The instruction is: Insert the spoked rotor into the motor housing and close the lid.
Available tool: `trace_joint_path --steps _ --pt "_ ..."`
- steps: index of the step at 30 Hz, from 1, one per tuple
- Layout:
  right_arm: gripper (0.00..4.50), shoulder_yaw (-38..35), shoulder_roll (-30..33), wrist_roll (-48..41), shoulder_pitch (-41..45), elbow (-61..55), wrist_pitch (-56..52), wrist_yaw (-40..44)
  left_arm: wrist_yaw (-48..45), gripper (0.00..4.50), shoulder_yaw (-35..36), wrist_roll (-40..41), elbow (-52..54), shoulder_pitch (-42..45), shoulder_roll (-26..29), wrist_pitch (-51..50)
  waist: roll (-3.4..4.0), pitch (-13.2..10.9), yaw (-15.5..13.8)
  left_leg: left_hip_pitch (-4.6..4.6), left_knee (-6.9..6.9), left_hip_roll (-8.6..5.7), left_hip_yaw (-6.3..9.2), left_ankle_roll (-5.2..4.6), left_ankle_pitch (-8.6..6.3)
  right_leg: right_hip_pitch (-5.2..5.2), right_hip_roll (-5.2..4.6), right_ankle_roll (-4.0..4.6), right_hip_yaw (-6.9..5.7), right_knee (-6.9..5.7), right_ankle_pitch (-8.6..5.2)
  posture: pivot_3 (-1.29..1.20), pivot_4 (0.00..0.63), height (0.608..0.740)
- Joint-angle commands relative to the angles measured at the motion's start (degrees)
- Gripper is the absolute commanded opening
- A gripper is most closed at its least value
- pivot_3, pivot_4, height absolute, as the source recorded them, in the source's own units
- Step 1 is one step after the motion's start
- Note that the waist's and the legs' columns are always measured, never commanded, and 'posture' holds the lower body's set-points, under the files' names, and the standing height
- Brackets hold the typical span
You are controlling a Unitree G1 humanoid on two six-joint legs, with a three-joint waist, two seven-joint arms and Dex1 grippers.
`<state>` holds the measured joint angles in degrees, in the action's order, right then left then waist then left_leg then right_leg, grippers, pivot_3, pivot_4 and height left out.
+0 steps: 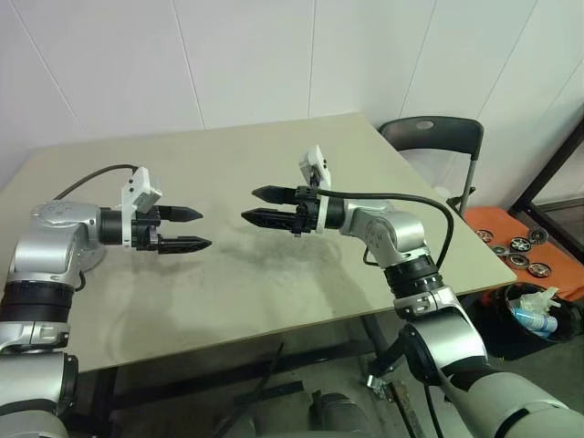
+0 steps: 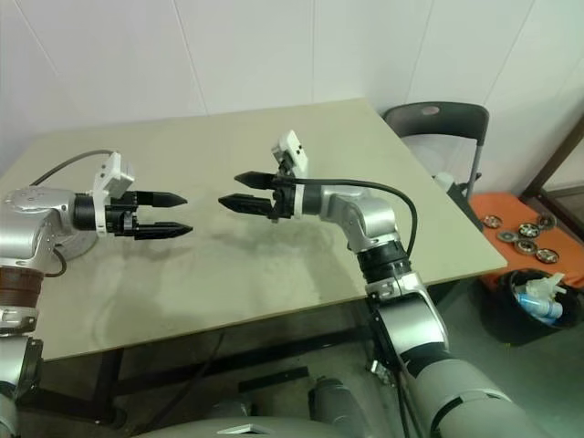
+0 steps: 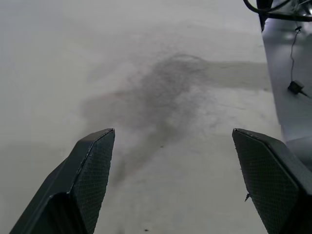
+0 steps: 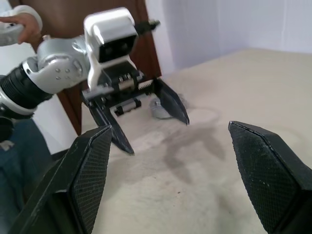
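Observation:
My left gripper [image 1: 204, 229] hangs open above the left part of the beige table [image 1: 274, 283], its fingers pointing right. My right gripper [image 1: 248, 204] is open too and points left, facing the other across a short gap over the table's middle. Nothing sits between either pair of fingers. In the right wrist view the left gripper [image 4: 157, 136] shows head on beyond my own fingertips [image 4: 92, 161]. A small pale thing [image 4: 163, 108] lies on the table behind it; I cannot tell what it is. The spoked rotor, the motor housing and the lid cannot be made out for sure.
Several small round dark metal parts [image 1: 520, 245] lie on an orange surface [image 1: 497, 219] beyond the table's right edge, too small to identify. A dark chair [image 1: 433, 137] stands at the far right corner, a black bin [image 1: 534, 315] below. A person's hand [image 4: 19, 24] is near my left arm.

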<state>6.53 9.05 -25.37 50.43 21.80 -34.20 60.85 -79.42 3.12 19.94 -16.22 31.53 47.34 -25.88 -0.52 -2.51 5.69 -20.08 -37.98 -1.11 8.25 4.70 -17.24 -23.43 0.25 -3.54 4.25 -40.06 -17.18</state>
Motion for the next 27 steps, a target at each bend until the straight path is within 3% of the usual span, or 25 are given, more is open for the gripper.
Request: trace_joint_path --steps 1,12,20,27 --pt "4.02 0.29 0.0 -1.15 1.58 -1.75 -1.82 1.36 3.44 4.1 4.74 3.49 5.9 -3.19 0.83 -2.55 0.0 0.0 -0.04 -0.01 0.01 0.01 0.02 0.0 0.0 0.0 0.0 0.0 0.03 0.0 0.0 0.0 0.0 0.74" --pt "4.02 1.34 1.81 -1.15 3.11 -1.53 -6.92 4.19 15.05 4.1 11.73 10.39 22.15 -18.63 -2.32 -8.53 0.03 -0.02 -0.33 0.01 0.02 0.01 0.07 0.0 0.0 0.01 -0.04 0.0 0.08 0.03 0.0 0.0 0.0 0.74" --pt "4.02 3.08 2.92 -0.25 3.27 -1.58 -7.35 6.32 17.71 4.1 12.1 12.36 24.59 -20.89 -1.73 -8.87 0.05 -0.03 -0.29 0.03 0.03 0.0 -0.05 0.0 0.0 0.04 -0.03 0.0 0.05 0.05 0.0 0.0 0.0 0.74" --pt "4.02 3.62 5.49 1.55 1.55 -1.08 -3.33 7.68 17.03 4.1 11.83 12.63 21.33 -17.74 0.33 -7.71 0.06 -0.04 -0.31 0.03 0.03 -0.02 -0.05 0.0 0.0 0.06 -0.01 -0.01 0.01 0.07 -0.01 0.0 0.0 0.74"
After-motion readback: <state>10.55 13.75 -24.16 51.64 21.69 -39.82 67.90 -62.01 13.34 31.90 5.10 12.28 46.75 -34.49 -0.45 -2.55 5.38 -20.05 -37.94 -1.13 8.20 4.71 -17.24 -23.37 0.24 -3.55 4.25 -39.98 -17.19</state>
